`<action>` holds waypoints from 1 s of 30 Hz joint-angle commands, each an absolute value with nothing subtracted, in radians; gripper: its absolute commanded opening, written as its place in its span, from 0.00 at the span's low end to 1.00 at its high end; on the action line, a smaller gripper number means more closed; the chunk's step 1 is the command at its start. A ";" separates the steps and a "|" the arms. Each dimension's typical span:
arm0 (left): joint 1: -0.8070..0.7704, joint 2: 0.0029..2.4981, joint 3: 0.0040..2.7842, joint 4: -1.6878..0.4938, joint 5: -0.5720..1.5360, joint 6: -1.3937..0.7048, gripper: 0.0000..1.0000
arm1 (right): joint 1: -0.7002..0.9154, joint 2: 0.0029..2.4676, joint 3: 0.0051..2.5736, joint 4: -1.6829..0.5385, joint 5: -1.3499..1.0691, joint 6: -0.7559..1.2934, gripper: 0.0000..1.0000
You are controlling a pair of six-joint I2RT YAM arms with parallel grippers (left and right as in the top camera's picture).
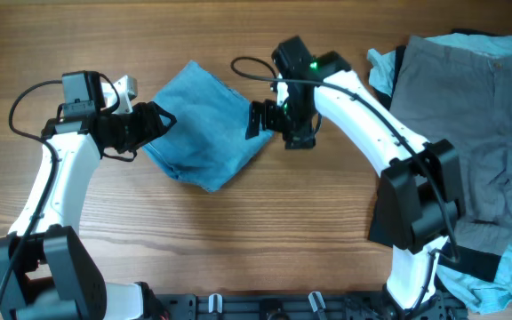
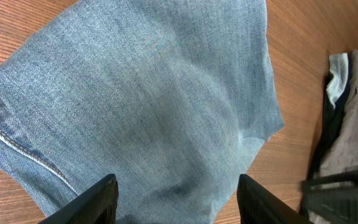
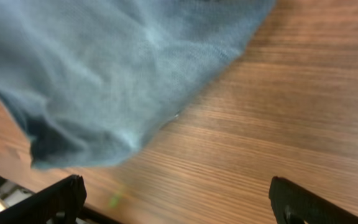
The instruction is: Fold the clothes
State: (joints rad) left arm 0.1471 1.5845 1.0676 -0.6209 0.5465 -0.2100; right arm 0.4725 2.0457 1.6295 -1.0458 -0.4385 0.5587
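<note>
Starting with the wooden table point(image 1: 327, 231), you can see most of the work waiting on its right side, where the grey shorts point(image 1: 469, 107) lie spread over a pale-blue garment point(image 1: 380, 67), touched by neither arm. The jeans point(image 1: 207, 129) sit left of centre as a compact folded bundle, skewed like a diamond, so the step in hand looks like flattening and squaring this fold. Your left gripper point(image 1: 158, 123) is at the bundle's left edge and your right gripper point(image 1: 258, 119) at its right edge; both have their fingers spread apart and hold nothing. In the left wrist view denim fills the space ahead of the fingers point(image 2: 101, 199), so press down gently there rather than pinch, or you will probably drag the top layer. In the right wrist view mostly bare wood lies between the fingers, with denim up and to the left, so move inward before closing. Watch the stitched seam point(image 2: 17, 146) and the loose corner point(image 2: 269, 127); both should end up lying flat.
</note>
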 commanded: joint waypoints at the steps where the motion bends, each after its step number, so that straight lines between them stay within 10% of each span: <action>1: 0.149 1.569 1.068 -0.617 0.565 -0.186 0.61 | 0.477 2.056 1.481 -0.904 -0.611 0.685 0.99; 18: 0.148 1.569 1.068 -0.620 0.580 -0.187 0.60 | 0.594 2.125 1.249 -0.249 -0.625 1.174 0.87; 21: 0.148 1.569 1.068 -0.621 0.580 -0.187 0.60 | 0.618 2.154 1.249 -0.037 -0.618 1.147 0.22; 23: 0.148 1.569 1.068 -0.621 0.580 -0.187 0.60 | 0.612 2.149 1.249 -0.007 -0.629 1.113 0.06; 30: 0.148 1.569 1.068 -0.620 0.580 -0.186 0.60 | 0.447 1.990 1.254 -0.202 -0.602 0.861 0.04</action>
State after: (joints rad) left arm 0.1471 1.5845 1.0676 -0.6235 0.5598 -0.2096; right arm 0.5560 2.1109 1.2510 -0.1158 -0.6483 1.0214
